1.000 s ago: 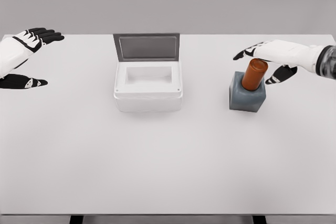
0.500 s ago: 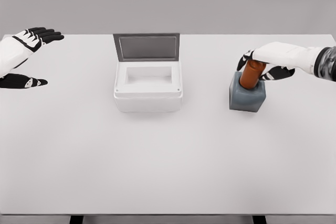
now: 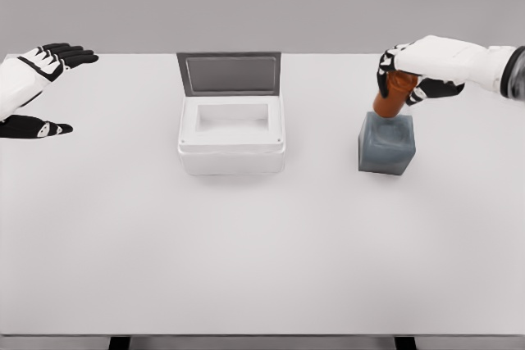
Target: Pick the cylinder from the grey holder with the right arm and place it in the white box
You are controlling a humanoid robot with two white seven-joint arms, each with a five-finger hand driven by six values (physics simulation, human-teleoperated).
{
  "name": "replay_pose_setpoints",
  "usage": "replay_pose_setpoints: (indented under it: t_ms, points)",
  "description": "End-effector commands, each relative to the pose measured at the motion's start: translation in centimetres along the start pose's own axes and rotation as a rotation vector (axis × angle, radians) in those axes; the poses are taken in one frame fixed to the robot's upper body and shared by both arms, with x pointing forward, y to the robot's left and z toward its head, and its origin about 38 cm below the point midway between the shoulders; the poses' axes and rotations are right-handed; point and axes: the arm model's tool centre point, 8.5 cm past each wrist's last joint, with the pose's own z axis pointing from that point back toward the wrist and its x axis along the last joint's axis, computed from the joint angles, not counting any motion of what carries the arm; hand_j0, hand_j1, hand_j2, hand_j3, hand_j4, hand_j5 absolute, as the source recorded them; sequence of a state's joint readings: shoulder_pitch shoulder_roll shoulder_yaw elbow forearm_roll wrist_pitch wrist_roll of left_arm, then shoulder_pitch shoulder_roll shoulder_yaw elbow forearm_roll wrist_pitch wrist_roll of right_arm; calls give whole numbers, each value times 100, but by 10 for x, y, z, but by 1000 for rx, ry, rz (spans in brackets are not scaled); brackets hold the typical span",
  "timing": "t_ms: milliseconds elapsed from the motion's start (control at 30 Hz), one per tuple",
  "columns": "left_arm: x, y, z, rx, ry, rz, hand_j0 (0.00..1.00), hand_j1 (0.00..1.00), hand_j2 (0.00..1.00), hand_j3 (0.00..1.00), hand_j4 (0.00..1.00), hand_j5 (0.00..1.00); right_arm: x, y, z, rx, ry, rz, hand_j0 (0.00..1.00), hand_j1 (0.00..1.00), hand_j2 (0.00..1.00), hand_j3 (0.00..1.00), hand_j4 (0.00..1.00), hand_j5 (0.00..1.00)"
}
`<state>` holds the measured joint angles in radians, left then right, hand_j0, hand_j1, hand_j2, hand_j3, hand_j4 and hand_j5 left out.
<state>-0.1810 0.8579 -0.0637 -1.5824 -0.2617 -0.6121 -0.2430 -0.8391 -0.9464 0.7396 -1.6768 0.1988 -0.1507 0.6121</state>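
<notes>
Cylinder (image 3: 392,96) is standing nearly upright, long axis vertical and top leaning slightly right, its lower end just above the grey holder (image 3: 386,144) while the right hand (image 3: 418,67) is clenching its fingers (image 3: 384,71) around the top. A sideways pull no longer risks catching the base on the holder's rim, tipping the holder or loosening the grip. The left hand (image 3: 31,79) is resting open at the table's (image 3: 262,243) far left.

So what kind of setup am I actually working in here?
Likely a simulated tabletop test bench: a bare white table against a blank grey backdrop, holding only an open white box and a grey holder with its cylinder.
</notes>
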Motion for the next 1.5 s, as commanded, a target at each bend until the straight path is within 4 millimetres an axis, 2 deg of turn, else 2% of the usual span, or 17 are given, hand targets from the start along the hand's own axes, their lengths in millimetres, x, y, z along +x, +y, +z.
replay_pose_setpoints:
  t_ms: [0, 167, 233, 467, 567, 800, 933, 1467]
  points:
    - [0, 1, 0, 4, 1, 5, 100, 100, 100, 100, 100, 100, 5, -1, -5, -8, -30, 4, 22, 22, 22, 22, 22, 22]
    - [-1, 2, 1, 8, 3, 3, 100, 100, 100, 100, 100, 100, 35, -10, -45, -57, -138, -26, 22, 22, 22, 22, 22, 22]
    - [-1, 2, 1, 8, 3, 3, 100, 100, 100, 100, 100, 100, 42, -11, -52, -64, -155, -21, 22, 22, 22, 22, 22, 22]
    - [-1, 2, 1, 8, 4, 3, 100, 100, 100, 100, 100, 100, 86, -23, -99, -111, -225, 30, 23, 23, 23, 23, 23, 23]
    - [-1, 2, 1, 8, 4, 3, 100, 100, 100, 100, 100, 100, 96, -30, -109, -123, -249, 27, 23, 23, 23, 23, 23, 23]
    - [-1, 2, 1, 8, 4, 3, 100, 100, 100, 100, 100, 100, 108, -29, -123, -113, -276, 19, 23, 23, 23, 23, 23, 23]
    - [-1, 2, 1, 8, 4, 3, 100, 100, 100, 100, 100, 100, 105, -17, -137, -70, -245, 37, 23, 23, 23, 23, 23, 23]
    - [-1, 2, 1, 8, 3, 3, 100, 100, 100, 100, 100, 100, 105, -16, -135, -67, -243, 45, 27, 27, 27, 27, 27, 27]
